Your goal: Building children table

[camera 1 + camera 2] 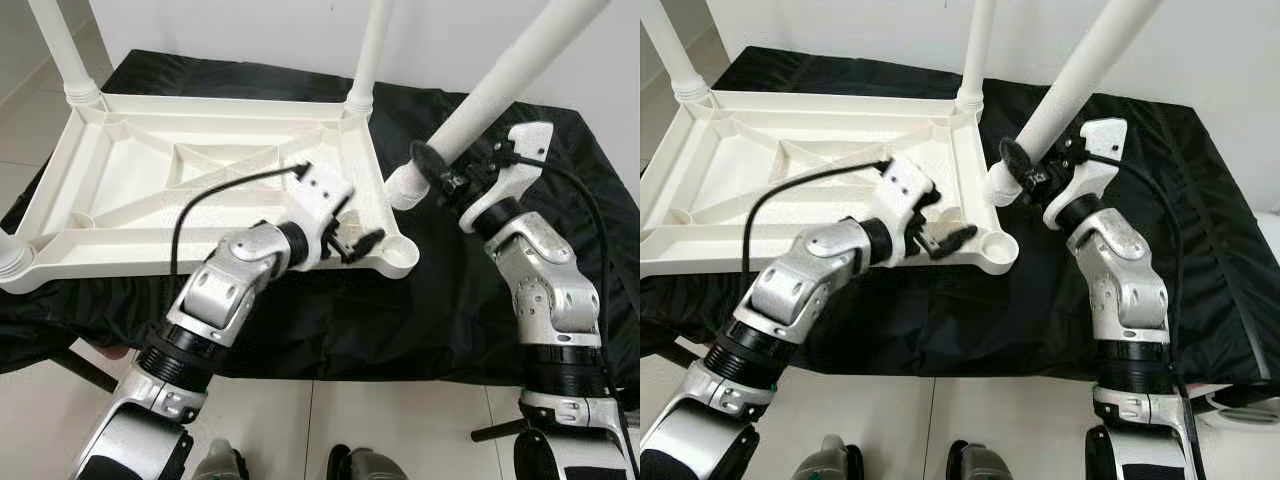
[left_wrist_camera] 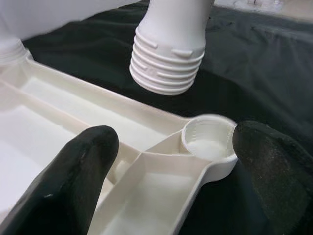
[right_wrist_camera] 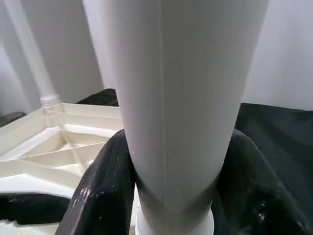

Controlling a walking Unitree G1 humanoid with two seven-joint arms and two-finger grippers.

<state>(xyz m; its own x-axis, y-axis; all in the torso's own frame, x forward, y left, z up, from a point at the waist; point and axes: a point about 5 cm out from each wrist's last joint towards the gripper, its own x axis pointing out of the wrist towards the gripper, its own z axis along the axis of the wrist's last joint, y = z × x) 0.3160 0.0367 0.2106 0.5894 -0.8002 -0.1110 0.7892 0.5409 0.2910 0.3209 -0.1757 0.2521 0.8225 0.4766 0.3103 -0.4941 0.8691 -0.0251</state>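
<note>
Item: table leg, white, clamped near its threaded end in my right gripper. Long axis tilted, threads down toward the empty corner socket, just above and beside it, not yet in.

Item: table top, inverted on black cloth, three legs fitted.

My left gripper, fingers spread, straddles the socket corner.

Risk: tilted entry could cross-thread or skid off the rim; the top could shift if unbraced.

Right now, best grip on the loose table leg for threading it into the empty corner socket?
Hold the table leg on its smooth shaft just above the threaded end, from the side, as the right gripper does. That leaves the threads free to enter the corner socket.
</note>
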